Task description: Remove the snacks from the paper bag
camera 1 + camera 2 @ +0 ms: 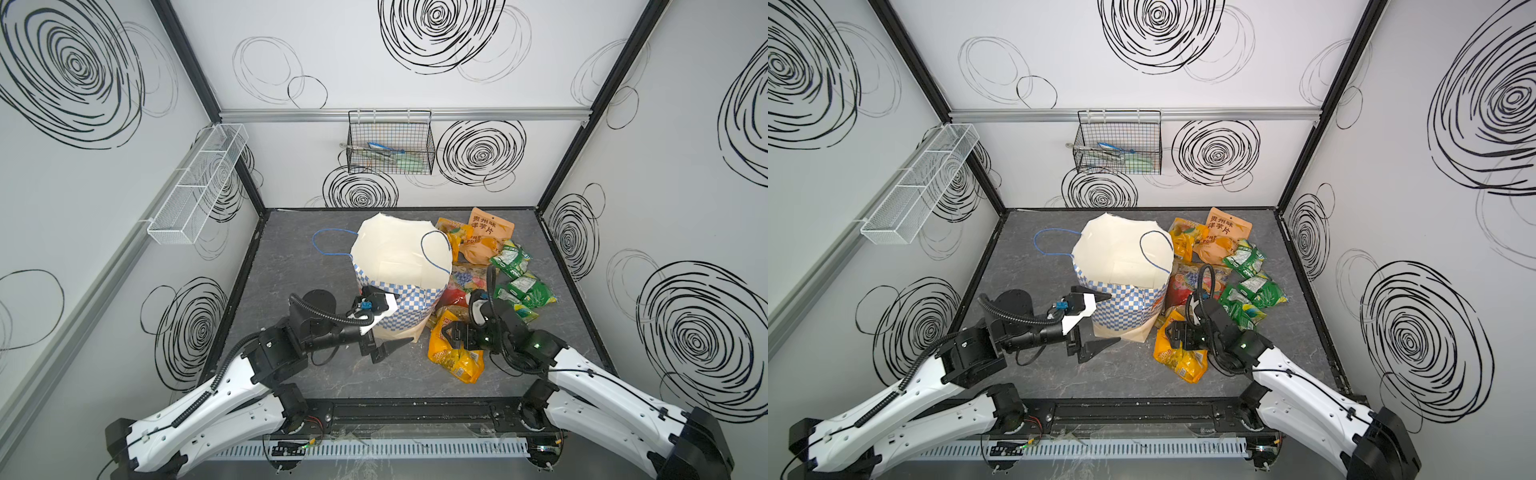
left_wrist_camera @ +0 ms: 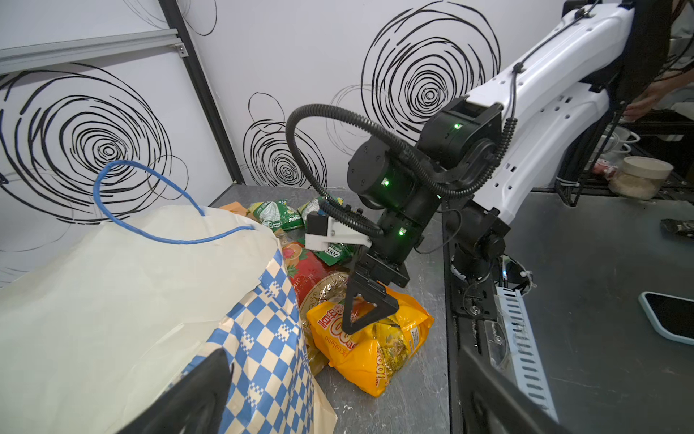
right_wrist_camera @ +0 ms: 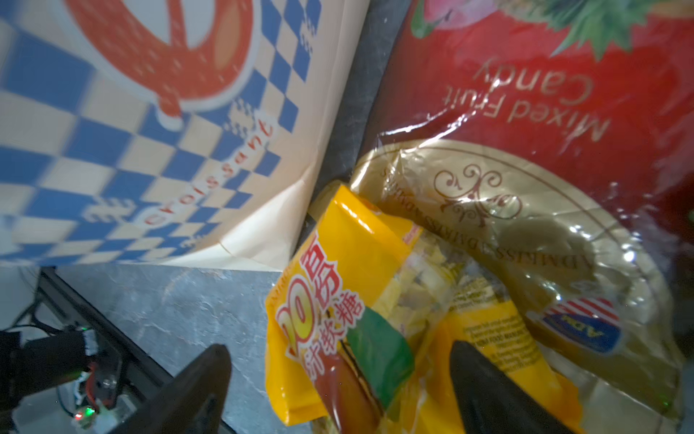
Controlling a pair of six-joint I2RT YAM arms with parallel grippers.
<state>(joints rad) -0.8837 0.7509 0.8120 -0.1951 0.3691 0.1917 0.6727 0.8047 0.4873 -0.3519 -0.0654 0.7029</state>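
The paper bag point(image 1: 399, 266) stands upright at the middle of the table point(image 1: 311, 374), mouth open, and no packet is seen inside. The left gripper point(image 1: 1115, 319) is set with jaws apart around the bag's near left corner, judged to be there to steady it, though nothing is clamped. The snacks are piled just right of the bag: orange pouch point(image 1: 490, 232) far, green packets point(image 1: 525, 286) right, red pouch point(image 1: 455, 297) against the bag, yellow bag point(image 1: 455, 361) nearest, lying partly over the gold bag point(image 3: 525, 233). The right gripper point(image 3: 338, 375) is held over the yellow bag, jaws apart and gripping nothing.
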